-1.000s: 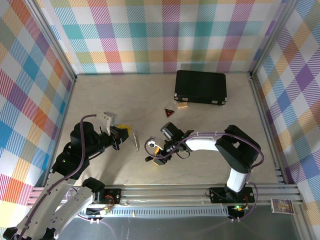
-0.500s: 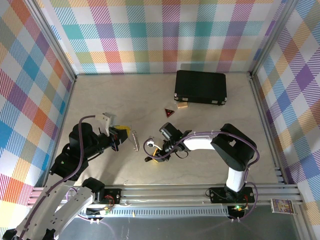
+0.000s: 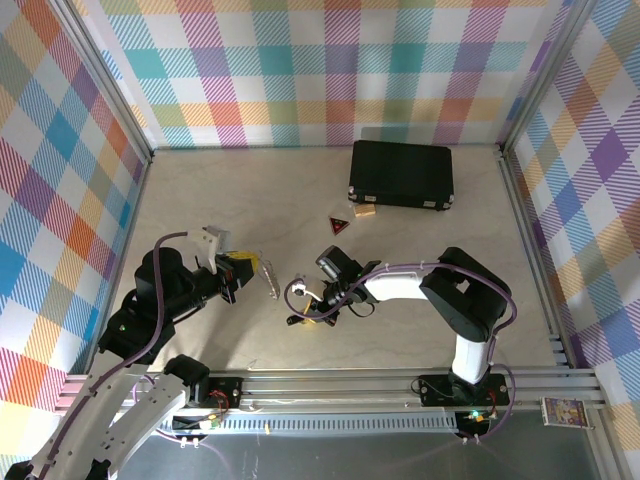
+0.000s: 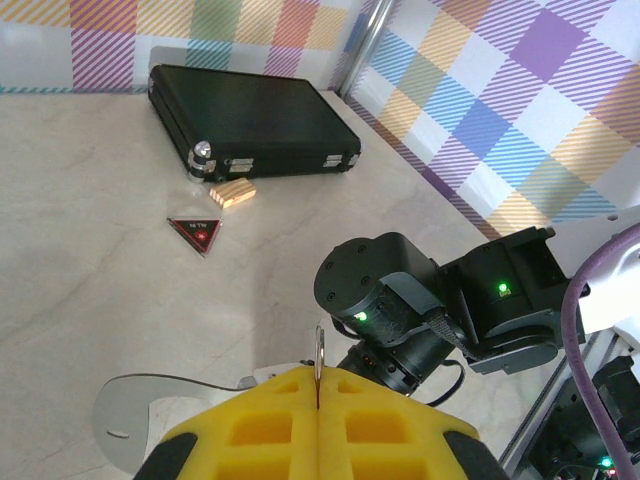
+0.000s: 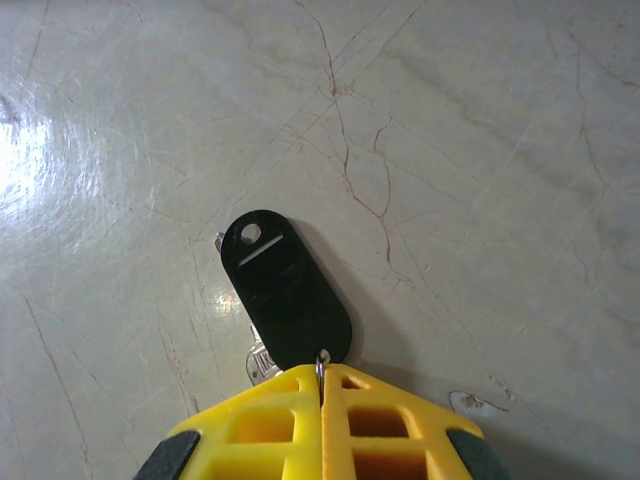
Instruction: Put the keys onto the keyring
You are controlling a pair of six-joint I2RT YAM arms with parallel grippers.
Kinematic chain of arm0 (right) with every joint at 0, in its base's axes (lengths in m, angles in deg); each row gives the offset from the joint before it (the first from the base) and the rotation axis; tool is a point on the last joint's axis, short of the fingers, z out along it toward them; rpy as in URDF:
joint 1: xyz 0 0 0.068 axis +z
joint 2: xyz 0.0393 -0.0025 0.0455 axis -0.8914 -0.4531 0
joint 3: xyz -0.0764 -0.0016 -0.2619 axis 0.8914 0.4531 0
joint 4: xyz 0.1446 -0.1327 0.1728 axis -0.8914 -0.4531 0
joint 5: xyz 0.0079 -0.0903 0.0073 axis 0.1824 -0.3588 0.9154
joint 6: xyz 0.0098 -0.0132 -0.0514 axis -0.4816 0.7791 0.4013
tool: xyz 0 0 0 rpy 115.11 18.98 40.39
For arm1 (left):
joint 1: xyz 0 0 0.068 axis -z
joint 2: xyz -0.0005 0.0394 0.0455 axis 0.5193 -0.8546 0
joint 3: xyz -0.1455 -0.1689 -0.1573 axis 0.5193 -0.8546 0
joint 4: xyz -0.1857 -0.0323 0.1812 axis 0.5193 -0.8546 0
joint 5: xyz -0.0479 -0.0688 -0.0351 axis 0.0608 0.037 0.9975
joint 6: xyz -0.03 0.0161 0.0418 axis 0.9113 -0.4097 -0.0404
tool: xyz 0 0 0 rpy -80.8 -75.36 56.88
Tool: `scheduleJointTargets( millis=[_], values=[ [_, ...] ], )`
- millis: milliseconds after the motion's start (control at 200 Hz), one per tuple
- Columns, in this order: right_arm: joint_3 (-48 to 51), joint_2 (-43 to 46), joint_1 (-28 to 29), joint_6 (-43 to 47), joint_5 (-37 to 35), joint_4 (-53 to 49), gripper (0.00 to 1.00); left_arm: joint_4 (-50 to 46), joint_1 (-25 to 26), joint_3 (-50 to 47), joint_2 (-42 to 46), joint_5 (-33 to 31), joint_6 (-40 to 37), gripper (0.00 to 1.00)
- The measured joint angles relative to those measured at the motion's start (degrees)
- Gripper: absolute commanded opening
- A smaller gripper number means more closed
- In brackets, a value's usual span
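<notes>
Black case (image 3: 401, 174), triangular tag (image 3: 340, 225), tan block (image 3: 364, 211)

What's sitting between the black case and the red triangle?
A small tan block lies between the case and the triangle, in the left wrist view.

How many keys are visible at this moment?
1: a black-headed key at the tip of the shut right gripper. Silvery metal shows behind it, so another may be hidden.

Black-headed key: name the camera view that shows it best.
Right wrist view: the key, black head with hole and slot, is sharp and close, just ahead of the shut right gripper. The top external view gives it as a tiny dark speck at that gripper's tip.
</notes>
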Motion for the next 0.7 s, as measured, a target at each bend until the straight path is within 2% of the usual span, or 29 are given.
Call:
scheduleJointTargets(
  millis=[300, 470, 700],
  values=[
    [1.0, 4.2, 0.0, 0.0, -0.6, -2.2, 0.0, 0.2, 0.0, 0.0, 0.7, 0.7, 0.1, 0.0],
    [1.5, 11.7, 0.0, -0.3, -0.6, -3.7, 0.0, 0.7, 0.0, 0.0, 1.3, 3.7, 0.0, 0.0],
    [1.3, 25.1, 0.0, -2.6, -0.1, -6.6, 0.0, 1.8, -0.2, 0.9, 1.6, 11.7, -2.3, 0.0]
  ],
)
